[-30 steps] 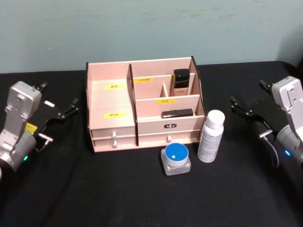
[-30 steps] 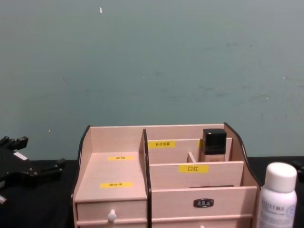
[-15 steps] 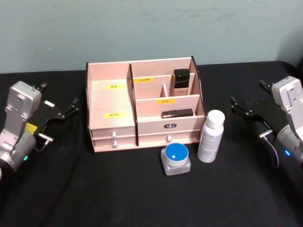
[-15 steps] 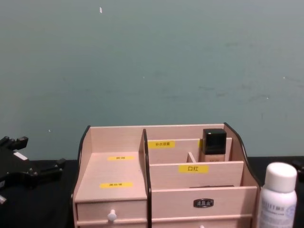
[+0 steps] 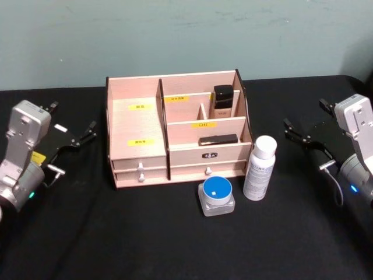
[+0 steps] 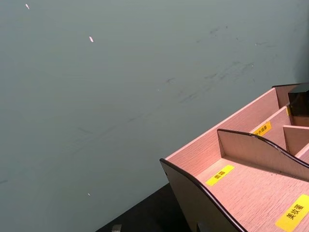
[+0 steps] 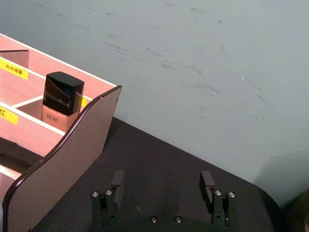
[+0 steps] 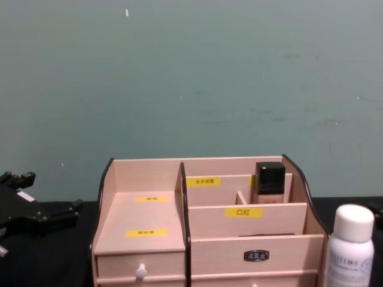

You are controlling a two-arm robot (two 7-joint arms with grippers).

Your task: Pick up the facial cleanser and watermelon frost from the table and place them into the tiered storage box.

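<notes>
Squareness seemed key: the right gripper (image 5: pixel 303 120) ought to grip the white plastic cleanser bottle (image 5: pixel 259 168) mid-body, missing the blue-lidded clear jar (image 5: pixel 217 196) beside it. Both stood well left of its fingers (image 7: pixel 116 182), which were spread wide and empty; the left gripper (image 5: pixel 73 121) was likewise, beside the pale wooden tiered storage box (image 5: pixel 137 125).

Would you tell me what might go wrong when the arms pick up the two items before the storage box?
The white bottle stands tall just right of the tiered storage box; the open right gripper, approaching sideways, might tip it. The blue-lidded jar sits close to that bottle, so grasping one may nudge the other. Two right-hand compartments already hold a dark-capped bottle and a dark stick, risking a collision. The left gripper sits open left of the box.
</notes>
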